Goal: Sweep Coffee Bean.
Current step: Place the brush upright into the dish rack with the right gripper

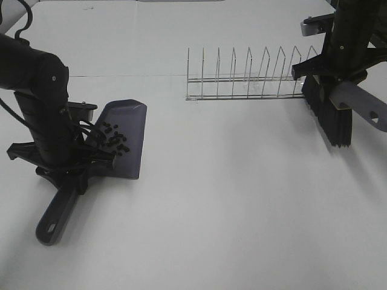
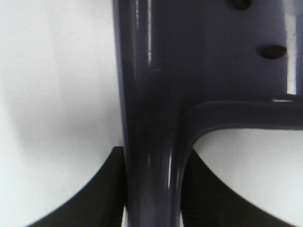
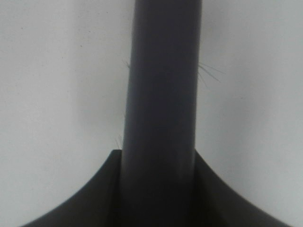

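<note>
The grey dustpan [image 1: 126, 136] lies on the white table at the left, its handle [image 1: 55, 216] pointing toward the front. Several dark coffee beans [image 1: 115, 139] lie inside its tray. My left gripper [image 1: 77, 170] is shut on the dustpan's handle neck [image 2: 151, 179]; two beans [image 2: 273, 50] show on the pan in the left wrist view. My right gripper [image 1: 334, 96] is shut on the grey handle [image 3: 163, 109] of a black-bristled brush [image 1: 331, 121], held at the far right with its bristles hanging down beside the rack's right end.
A wire dish rack [image 1: 248, 77] stands at the back centre, running left to right. The white table [image 1: 242, 205] spreads across the middle and front.
</note>
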`<action>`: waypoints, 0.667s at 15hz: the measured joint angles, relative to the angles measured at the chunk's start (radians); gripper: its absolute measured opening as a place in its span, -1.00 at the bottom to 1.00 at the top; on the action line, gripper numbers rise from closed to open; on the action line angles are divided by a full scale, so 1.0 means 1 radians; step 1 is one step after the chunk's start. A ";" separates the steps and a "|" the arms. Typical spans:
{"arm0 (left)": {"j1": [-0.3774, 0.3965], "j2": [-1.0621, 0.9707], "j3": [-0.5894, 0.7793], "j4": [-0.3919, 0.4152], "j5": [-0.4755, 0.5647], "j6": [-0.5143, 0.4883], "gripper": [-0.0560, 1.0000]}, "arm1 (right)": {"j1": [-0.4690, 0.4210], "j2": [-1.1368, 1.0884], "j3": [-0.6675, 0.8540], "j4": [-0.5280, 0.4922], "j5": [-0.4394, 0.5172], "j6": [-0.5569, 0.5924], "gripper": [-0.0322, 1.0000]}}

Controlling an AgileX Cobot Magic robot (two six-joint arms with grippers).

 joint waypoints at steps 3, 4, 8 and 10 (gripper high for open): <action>0.000 0.000 0.000 0.000 0.000 0.000 -0.41 | 0.000 0.004 -0.002 0.005 -0.051 0.000 -0.38; 0.000 0.000 0.000 0.000 0.000 0.000 -0.41 | 0.000 0.004 -0.008 0.005 -0.058 0.000 -0.38; 0.000 0.000 0.000 0.000 0.000 0.000 -0.41 | 0.000 0.035 -0.079 -0.004 -0.078 0.000 -0.38; 0.000 0.000 0.000 0.000 0.000 0.000 -0.41 | 0.000 0.070 -0.146 -0.005 -0.062 -0.003 -0.38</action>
